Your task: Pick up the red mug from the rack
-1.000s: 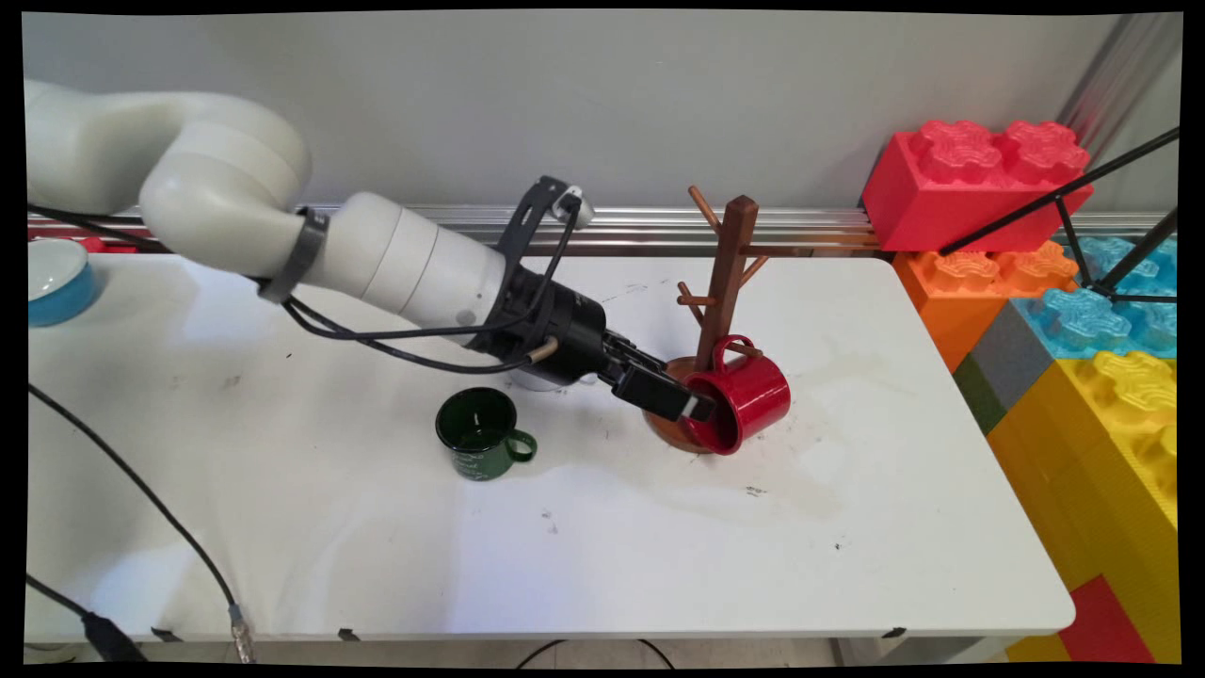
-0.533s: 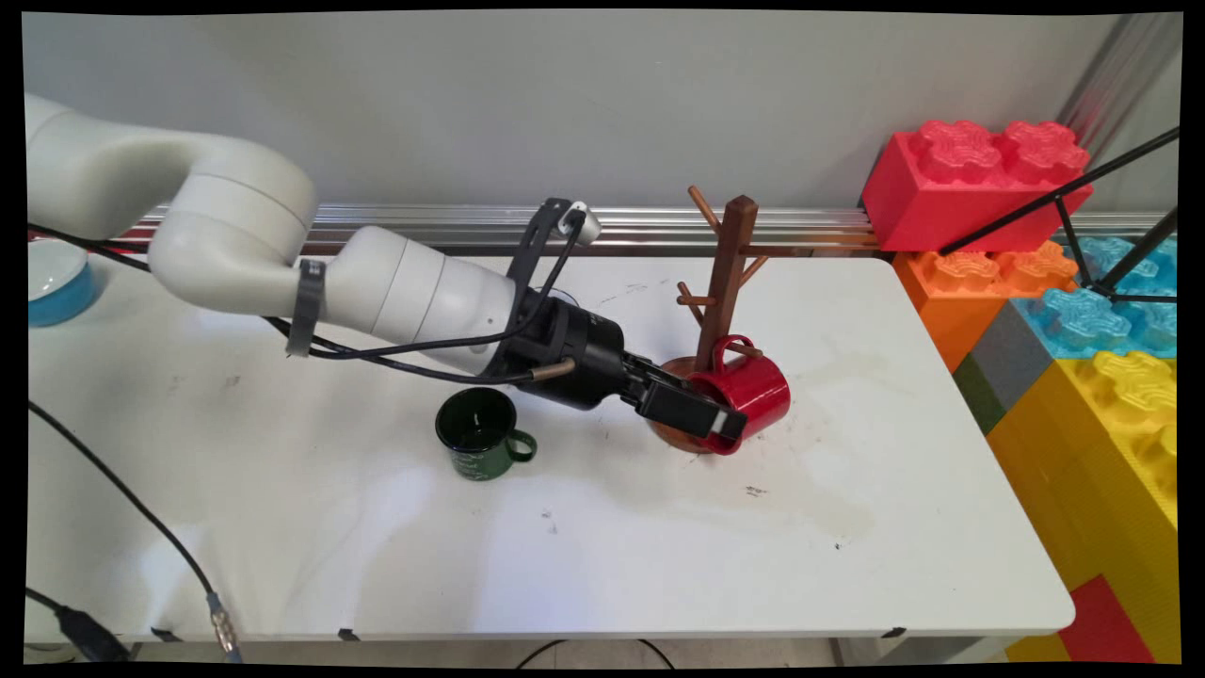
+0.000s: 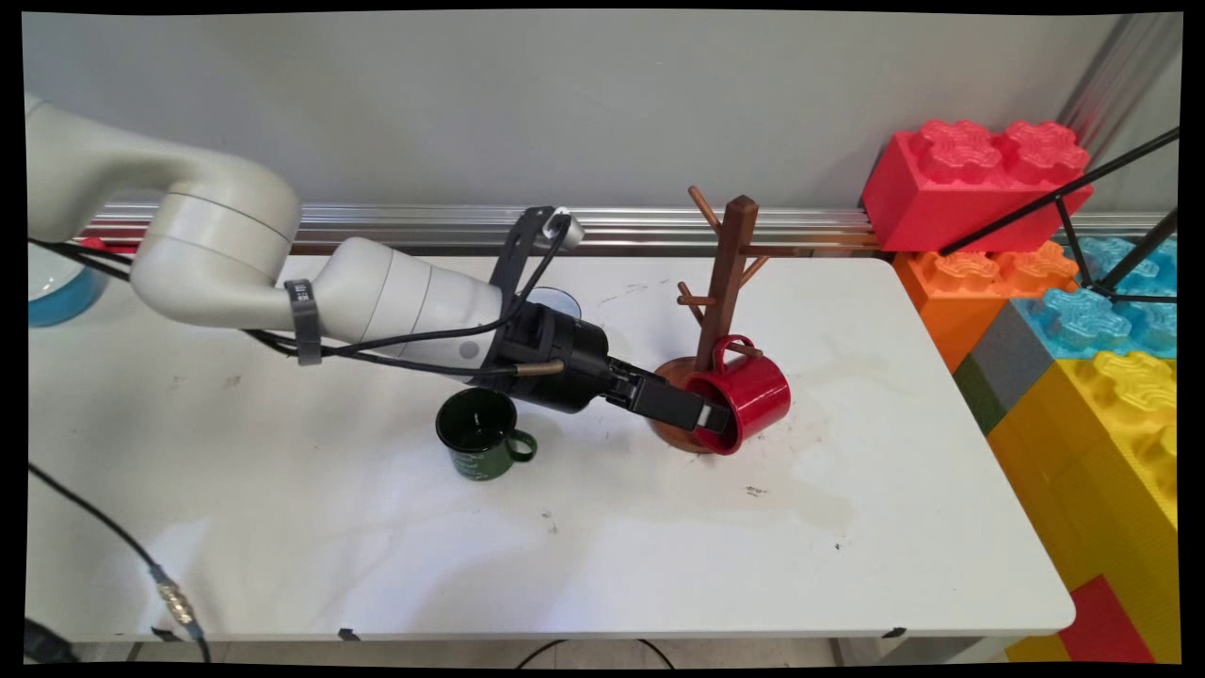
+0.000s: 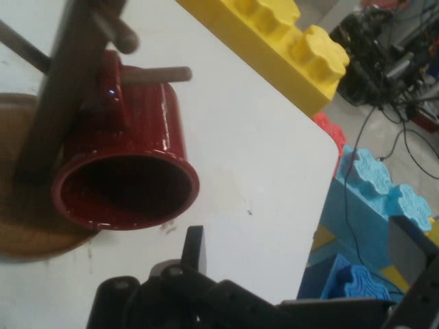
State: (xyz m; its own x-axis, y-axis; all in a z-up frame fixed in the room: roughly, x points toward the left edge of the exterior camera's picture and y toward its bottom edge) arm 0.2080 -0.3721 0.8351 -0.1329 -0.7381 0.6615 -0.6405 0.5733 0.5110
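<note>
The end effector point(image 3: 708, 418), mid-frame, sits at the mouth of the red mug point(image 3: 748, 395) hanging on the wooden mug tree point(image 3: 727, 278); it is open

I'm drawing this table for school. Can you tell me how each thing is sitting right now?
Red mug: tipped on its side, handle hooked over a low peg, mouth towards the tool.
Mug tree: upright on its round base, other pegs bare.
Green mug: upright on the table, handle to the picture's right.
Blue bowl: upright, partly hidden by the arm.
Tool: low, at the red mug's mouth.
</note>
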